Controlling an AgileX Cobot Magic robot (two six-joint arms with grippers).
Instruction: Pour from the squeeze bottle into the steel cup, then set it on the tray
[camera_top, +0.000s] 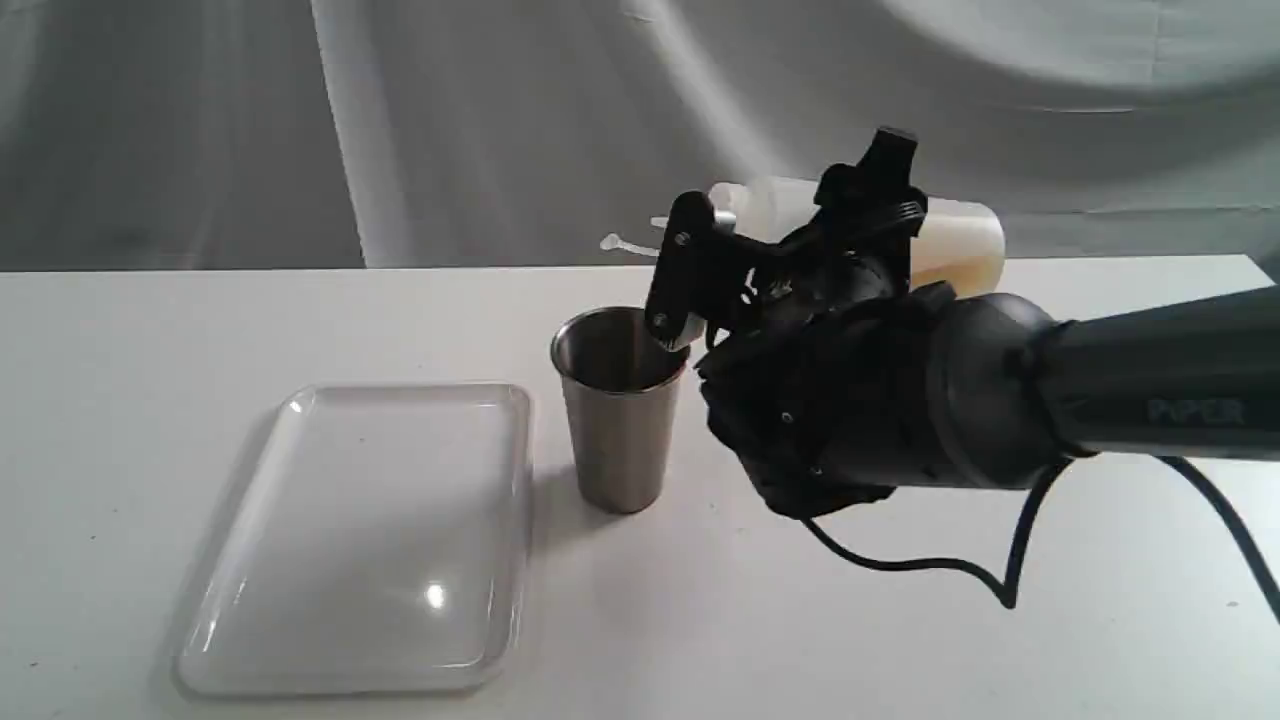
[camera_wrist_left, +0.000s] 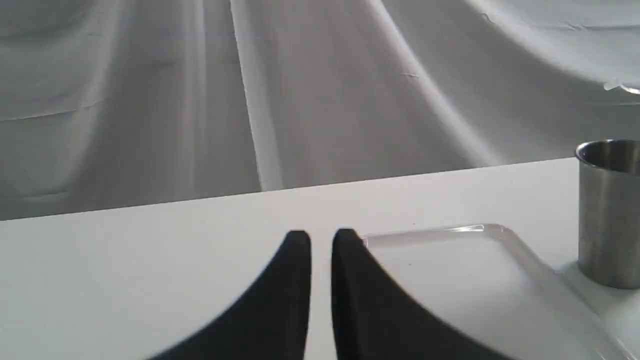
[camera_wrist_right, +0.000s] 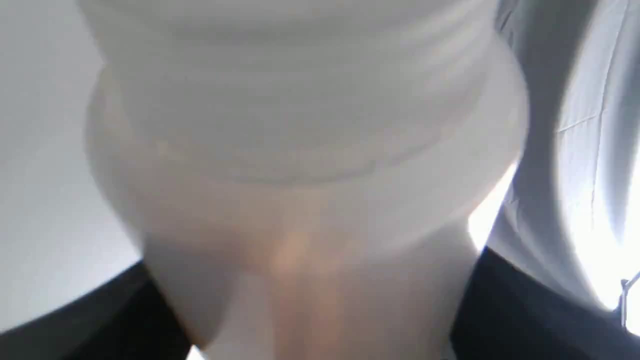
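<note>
The right end effector (camera_top: 790, 245) clamps the squeeze bottle (camera_top: 960, 250) near-horizontal, nozzle toward the steel cup (camera_top: 618, 430) for pouring; the left end effector (camera_wrist_left: 321, 242) sits nearly closed, empty.

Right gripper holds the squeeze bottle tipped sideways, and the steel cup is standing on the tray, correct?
No. The steel cup stands on the table beside the tray, not on it, as the exterior view shows. The right gripper does hold the squeeze bottle tipped sideways.
</note>
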